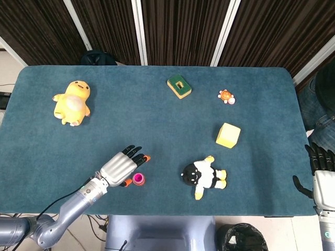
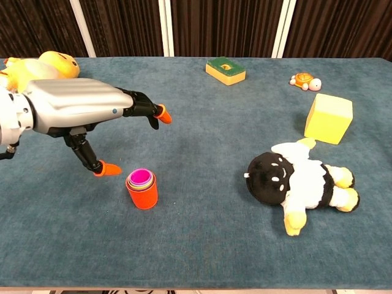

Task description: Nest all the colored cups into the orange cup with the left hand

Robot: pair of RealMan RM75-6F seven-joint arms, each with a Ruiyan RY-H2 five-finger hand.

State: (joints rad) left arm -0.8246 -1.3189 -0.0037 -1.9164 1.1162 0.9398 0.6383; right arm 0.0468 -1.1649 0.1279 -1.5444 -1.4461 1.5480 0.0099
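The orange cup [image 2: 142, 195], other cups nested inside, stands lower left of the chest view on the table [image 2: 202, 245]. Above it the left hand [image 2: 79, 110] hovers, fingers [image 2: 160, 113] spread wide, holding nothing.

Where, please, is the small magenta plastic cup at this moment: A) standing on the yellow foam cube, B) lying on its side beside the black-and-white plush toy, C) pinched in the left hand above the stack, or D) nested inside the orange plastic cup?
D: the small magenta plastic cup sits down inside the orange plastic cup, and the left hand beside it holds nothing, its fingers spread.
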